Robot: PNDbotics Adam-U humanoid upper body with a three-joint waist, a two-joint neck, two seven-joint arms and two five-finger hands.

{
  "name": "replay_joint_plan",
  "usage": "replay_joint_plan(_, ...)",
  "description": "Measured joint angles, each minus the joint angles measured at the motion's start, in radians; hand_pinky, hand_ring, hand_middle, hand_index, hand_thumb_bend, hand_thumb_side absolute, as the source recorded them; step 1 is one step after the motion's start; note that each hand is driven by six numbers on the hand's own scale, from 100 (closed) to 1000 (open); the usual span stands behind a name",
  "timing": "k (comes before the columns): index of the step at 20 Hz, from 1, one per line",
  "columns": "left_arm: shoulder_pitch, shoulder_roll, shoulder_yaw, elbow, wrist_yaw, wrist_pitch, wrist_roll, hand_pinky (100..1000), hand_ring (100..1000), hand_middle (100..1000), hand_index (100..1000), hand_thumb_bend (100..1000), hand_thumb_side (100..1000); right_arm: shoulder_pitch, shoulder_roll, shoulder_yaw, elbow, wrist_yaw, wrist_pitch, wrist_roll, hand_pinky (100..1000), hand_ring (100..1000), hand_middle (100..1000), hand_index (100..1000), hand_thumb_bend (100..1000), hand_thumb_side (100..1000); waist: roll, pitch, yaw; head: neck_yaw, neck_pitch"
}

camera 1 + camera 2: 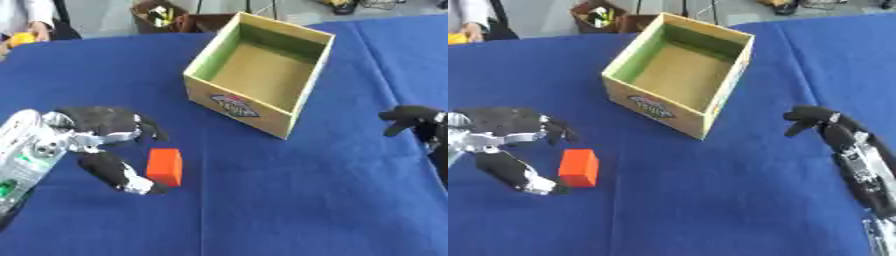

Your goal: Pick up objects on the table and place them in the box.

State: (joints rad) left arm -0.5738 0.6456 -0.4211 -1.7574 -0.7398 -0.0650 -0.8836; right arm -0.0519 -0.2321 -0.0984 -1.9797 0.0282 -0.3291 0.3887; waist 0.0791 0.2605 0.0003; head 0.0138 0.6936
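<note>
I saw my left hand (96, 130) low on the left side of the worktop (262, 200), which had a blue cloth over it. The fingers (149, 127) were spread wide and curved a bit, and the thumb (118, 175) reached out below them. A small orange block (164, 167) lay on the cloth in the gap between the thumb and the fingers. The tip of the thumb was just beside the bottom of the block, maybe touching it. The fingers above were near the block but apart from it, so the hand was not holding it.

The box (229, 102) stood farther back, near the middle of the worktop. It was made of wood, open at the top, with green on the inner walls and a picture label on the front side. I could see nothing inside it.

My right hand (815, 117) was at the right side, well apart from the block and near the box. Its fingers were open and held nothing.
</note>
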Motion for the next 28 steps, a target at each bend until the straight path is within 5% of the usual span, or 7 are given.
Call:
replay_joint_plan(16,-0.006,-0.058,-0.017,0.143,-0.161,-0.056,0.072,560,728,774,923,590,856,-0.001,0.009,0.001,0.000,0.004,0.009,0.009,954,829,566,849,100,1000,0.000,0.007,-0.009,0.002,-0.001)
replay_joint_plan(28,-0.008,-0.073,-0.013,0.152,-0.183,-0.059,0.154,464,620,666,848,549,852,-0.002,0.017,0.003,0.000,0.013,0.014,0.014,956,831,565,849,100,1000,-0.001,0.013,-0.008,0.001,-0.001)
